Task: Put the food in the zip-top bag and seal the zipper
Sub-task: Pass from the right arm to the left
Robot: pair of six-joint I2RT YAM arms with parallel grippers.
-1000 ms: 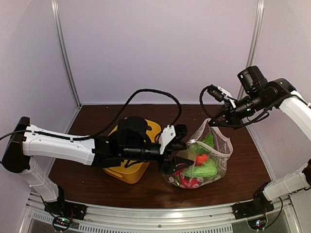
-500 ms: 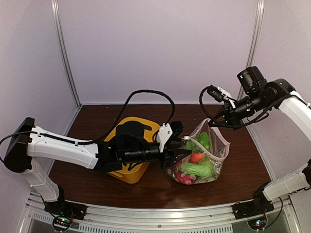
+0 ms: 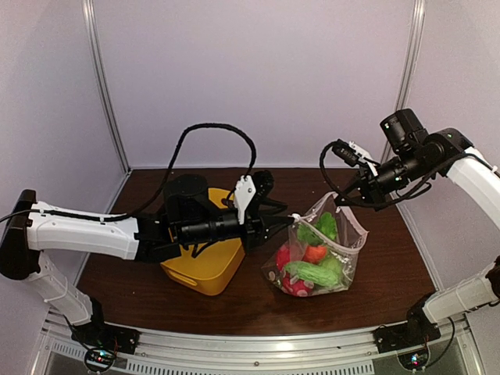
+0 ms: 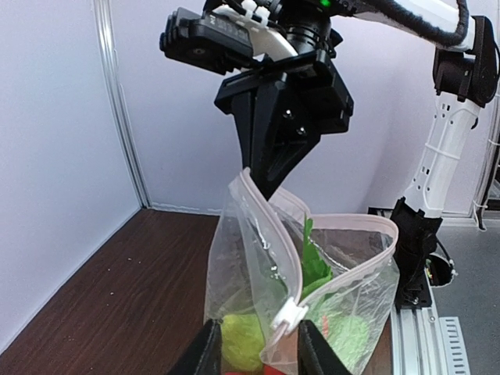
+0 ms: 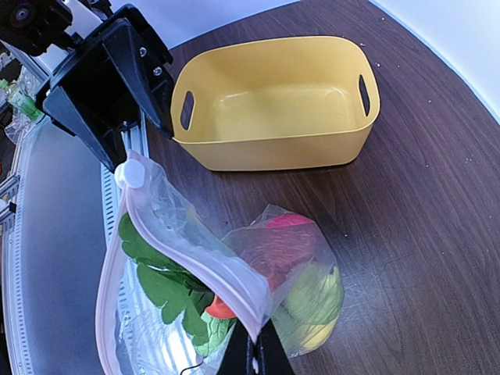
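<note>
The food (image 3: 312,262) sits in the bag (image 3: 353,234) on the bench (image 3: 234,305), so it is zipping time: the right claw (image 5: 256,348) is shut tight on one top corner, the left claw (image 4: 259,334) is half shut round the zipper (image 4: 267,238) end, grip unclear, and should squeeze, then slide across.

Dark wooden table (image 3: 234,312), yellow tub (image 3: 207,269), zip-top bag (image 3: 316,254) beside it

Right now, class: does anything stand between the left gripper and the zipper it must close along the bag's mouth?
Nothing stands between them: the left gripper straddles the zipper at its white slider. Along the open mouth, green leaves rise between the two strips and might snag.
</note>
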